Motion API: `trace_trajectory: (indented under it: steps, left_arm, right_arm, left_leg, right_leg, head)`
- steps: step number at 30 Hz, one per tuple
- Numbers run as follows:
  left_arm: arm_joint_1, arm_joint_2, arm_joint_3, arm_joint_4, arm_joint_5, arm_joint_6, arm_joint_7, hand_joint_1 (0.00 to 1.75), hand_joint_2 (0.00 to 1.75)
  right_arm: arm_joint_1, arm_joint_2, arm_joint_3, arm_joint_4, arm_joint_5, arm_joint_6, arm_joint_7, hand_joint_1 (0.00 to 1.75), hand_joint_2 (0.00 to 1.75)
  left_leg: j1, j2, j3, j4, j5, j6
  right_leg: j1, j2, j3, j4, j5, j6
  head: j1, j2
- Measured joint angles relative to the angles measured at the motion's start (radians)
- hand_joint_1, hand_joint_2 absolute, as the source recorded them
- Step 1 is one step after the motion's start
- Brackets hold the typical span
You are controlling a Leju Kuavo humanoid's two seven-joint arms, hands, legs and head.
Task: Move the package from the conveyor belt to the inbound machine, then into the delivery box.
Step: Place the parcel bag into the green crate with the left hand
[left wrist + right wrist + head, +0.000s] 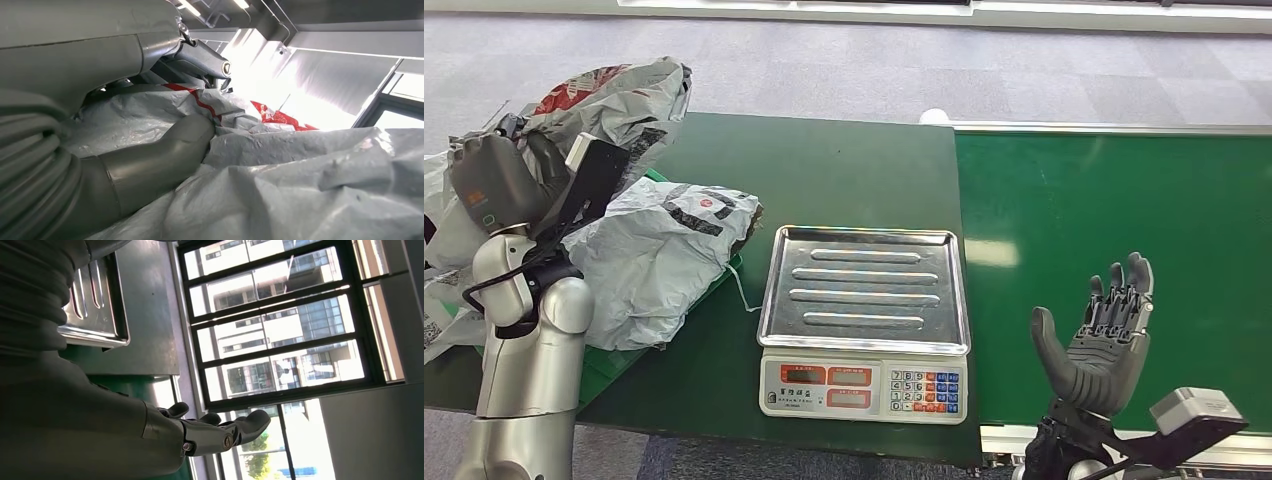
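The package (609, 100), a crumpled grey mailer with red and black print, was at the far left corner of the dark green table (844, 170), above the green delivery box (614, 365) that lay along the table's left edge. The left hand (499, 180) was against the package; in the left wrist view its thumb (170, 150) pressed into the grey plastic (300, 170), but whether the fingers were clamped on the bag could not be told. A second grey mailer (659, 255) lay in the box nearer the front edge, just beside the inbound machine (864, 320), a scale with a bare steel tray and a keypad at the table's front edge. To its right ran the green conveyor belt (1124, 210). The right hand (1099, 335) hovered upright over the belt's near edge, palm facing left, fingers (240, 427) apart and holding nothing.
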Motion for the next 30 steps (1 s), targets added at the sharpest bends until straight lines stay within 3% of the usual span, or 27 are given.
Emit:
trace_trajectory:
  steps: [12,14,16,19,23,30]
  left_arm:
    - [0.0,0.0,0.0,0.001,0.0,0.0,0.0,1.75,1.75]
    - [-0.002,0.001,0.0,0.024,-0.006,-0.034,0.017,1.75,1.75]
    - [-0.028,0.003,-0.001,0.134,-0.027,-0.151,0.048,1.75,1.75]
    - [-0.062,0.014,-0.001,0.428,-0.072,-0.342,0.038,1.75,1.75]
    - [-0.099,0.018,-0.001,0.637,-0.105,-0.328,0.037,1.75,1.75]
    - [-0.136,0.019,0.002,0.732,-0.128,-0.363,0.055,1.75,1.75]
  right_arm:
    - [0.0,0.0,0.0,0.0,0.0,0.0,0.0,0.0,1.75]
    - [-0.001,-0.003,0.001,0.0,-0.001,-0.002,0.006,0.0,1.75]
    - [-0.006,-0.015,0.008,0.004,-0.008,-0.01,0.017,0.0,1.75]
    - [-0.016,-0.041,0.028,0.018,-0.022,-0.03,0.019,0.0,1.75]
    - [-0.021,-0.062,0.046,0.029,-0.03,-0.049,0.018,0.0,1.75]
    - [-0.023,-0.081,0.072,0.038,-0.031,-0.065,0.021,0.0,1.75]
  left_leg:
    - [0.0,0.0,0.0,0.0,0.0,0.0]
    - [0.0,0.0,0.0,0.0,0.0,0.0]
    - [-0.001,-0.001,0.002,-0.001,-0.001,0.001]
    - [-0.002,0.003,0.006,-0.001,-0.001,0.0]
    - [-0.001,0.005,0.006,-0.001,0.0,-0.001]
    - [-0.001,0.004,0.009,-0.003,0.0,0.0]
  right_leg:
    - [0.0,0.0,0.0,0.0,0.0,0.0]
    - [0.0,0.0,0.0,0.0,0.0,0.0]
    - [-0.001,-0.001,0.002,-0.001,-0.001,0.0]
    - [-0.001,0.002,0.004,0.0,0.0,-0.001]
    - [-0.001,0.005,0.003,0.0,0.002,-0.002]
    - [-0.001,0.004,0.007,0.0,0.001,-0.002]
  head:
    - [0.0,0.0]
    - [0.0,0.0]
    - [0.0,0.0]
    - [0.0,0.0]
    - [0.0,0.0]
    - [0.0,0.0]
